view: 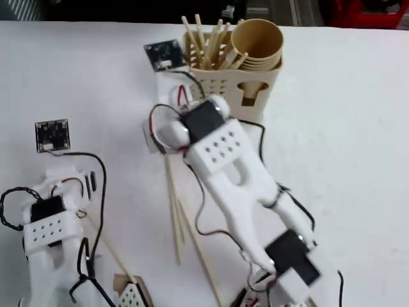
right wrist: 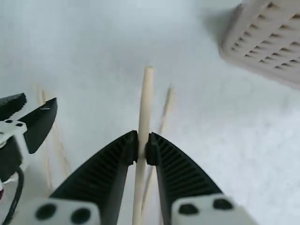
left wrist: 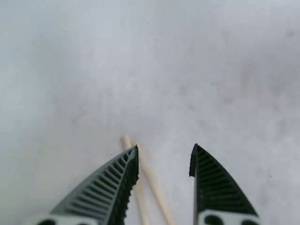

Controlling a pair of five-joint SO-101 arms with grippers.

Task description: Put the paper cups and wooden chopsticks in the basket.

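The white table (view: 345, 128) carries two white arms. The right arm (view: 236, 173) stretches from the near right corner toward the middle, and its wrist ends just near and left of the basket (view: 255, 86). The left arm (view: 48, 230) sits at the near left, well apart from the basket.

The basket stands at the far middle of the table. It holds a stack of paper cups (view: 259, 41) on its right side and a bunch of upright chopsticks (view: 208, 38) on its left.

The right gripper (right wrist: 142, 140) is clamped on a single chopstick (right wrist: 146, 103), which sticks out beyond the fingertips above the table. The basket wall (right wrist: 267, 42) is close by.

Several loose chopsticks (view: 176, 217) lie on the table between the two arms.

The left gripper (left wrist: 164, 157) is spread wide and grips nothing. A table chopstick (left wrist: 154, 187) lies below it, with its end just past one fingertip and its shaft running back into the gap.
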